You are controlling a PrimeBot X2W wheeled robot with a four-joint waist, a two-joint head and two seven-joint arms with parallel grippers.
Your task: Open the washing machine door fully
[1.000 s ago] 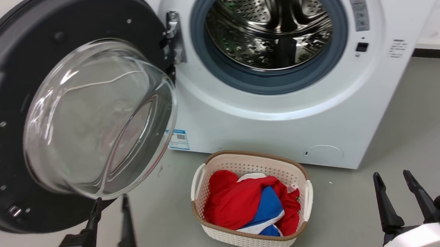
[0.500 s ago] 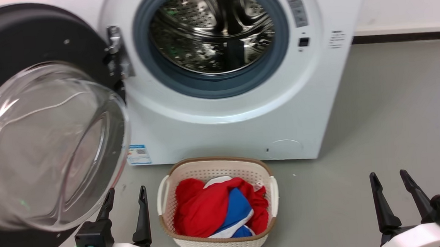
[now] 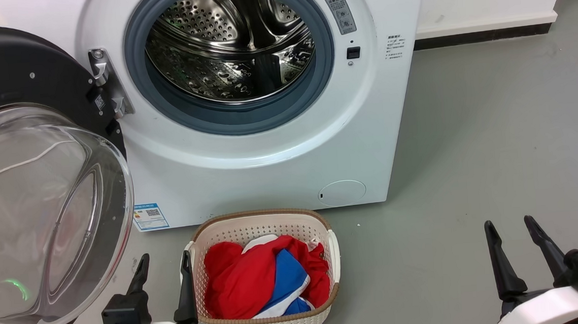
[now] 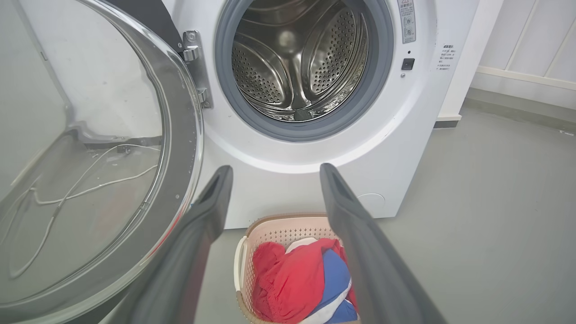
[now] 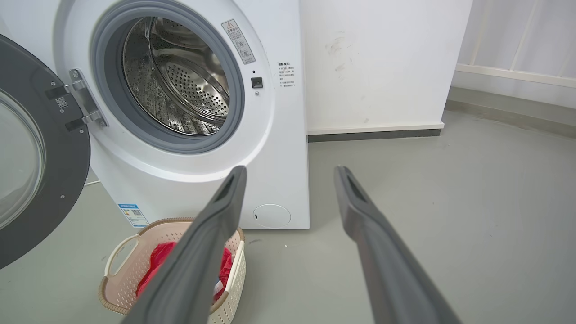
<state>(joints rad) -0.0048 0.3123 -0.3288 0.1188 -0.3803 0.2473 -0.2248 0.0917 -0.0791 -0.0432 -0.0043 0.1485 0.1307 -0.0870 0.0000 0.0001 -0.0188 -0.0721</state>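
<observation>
washing machine door open, edge cropped | left fingers apart | right fingers apart

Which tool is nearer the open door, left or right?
The left tool, close by the glass bulge of the washing machine door and beside the basket; the right tool stands apart over bare floor.

In the head view the washing machine door is cut off by the left and bottom edges, and the washing machine by the top edge. The print on the warning label and the blue sticker is too small to be read. The laundry basket is cropped at its near side in the left wrist view and partly hidden behind the right jaws in the right wrist view. What lies beneath the red and blue clothes is concealed.
</observation>
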